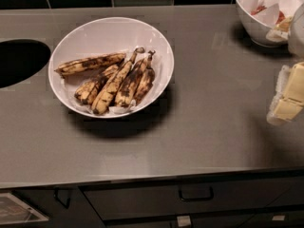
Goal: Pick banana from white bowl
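Item: banana point(113, 83), in white bowl point(95, 27) on grey tabletop point(213, 122), other bananas point(134, 82) crowding both its sides. Gripper point(288, 95) at right edge, well apart; it is open and empty. Wrapper-filled bowl point(254, 25) behind.

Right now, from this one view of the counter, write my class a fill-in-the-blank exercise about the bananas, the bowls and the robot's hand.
1. The banana lies in the large ____ bowl.
2. The robot's hand hangs at the ____ edge of the view, well apart from that bowl.
3. A dark round opening cuts the counter to the ____ of that bowl.
Missing words: white; right; left.
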Action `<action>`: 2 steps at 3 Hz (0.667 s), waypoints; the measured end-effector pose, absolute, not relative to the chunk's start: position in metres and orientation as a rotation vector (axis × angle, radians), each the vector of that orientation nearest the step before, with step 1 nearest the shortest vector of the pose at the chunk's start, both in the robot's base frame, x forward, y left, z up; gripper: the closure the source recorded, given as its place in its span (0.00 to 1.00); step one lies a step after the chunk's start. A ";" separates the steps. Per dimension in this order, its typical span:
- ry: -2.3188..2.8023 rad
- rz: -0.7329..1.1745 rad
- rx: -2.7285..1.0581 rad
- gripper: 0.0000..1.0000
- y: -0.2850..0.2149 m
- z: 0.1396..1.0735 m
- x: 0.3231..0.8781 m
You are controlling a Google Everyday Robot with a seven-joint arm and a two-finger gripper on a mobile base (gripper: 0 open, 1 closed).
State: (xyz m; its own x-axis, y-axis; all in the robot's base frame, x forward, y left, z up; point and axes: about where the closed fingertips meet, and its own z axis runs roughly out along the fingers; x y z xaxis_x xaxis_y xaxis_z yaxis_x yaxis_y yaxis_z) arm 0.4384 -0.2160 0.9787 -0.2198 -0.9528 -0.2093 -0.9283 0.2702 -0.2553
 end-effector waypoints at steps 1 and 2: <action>2.224 -0.107 -1.720 0.00 -0.216 0.979 0.439; 2.211 -0.112 -1.732 0.00 -0.213 0.981 0.441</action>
State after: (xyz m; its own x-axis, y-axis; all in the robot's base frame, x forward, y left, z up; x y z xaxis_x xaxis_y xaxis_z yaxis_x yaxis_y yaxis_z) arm 0.4407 -0.2127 0.9807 -0.2066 -0.9562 -0.2074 -0.9302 0.2577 -0.2614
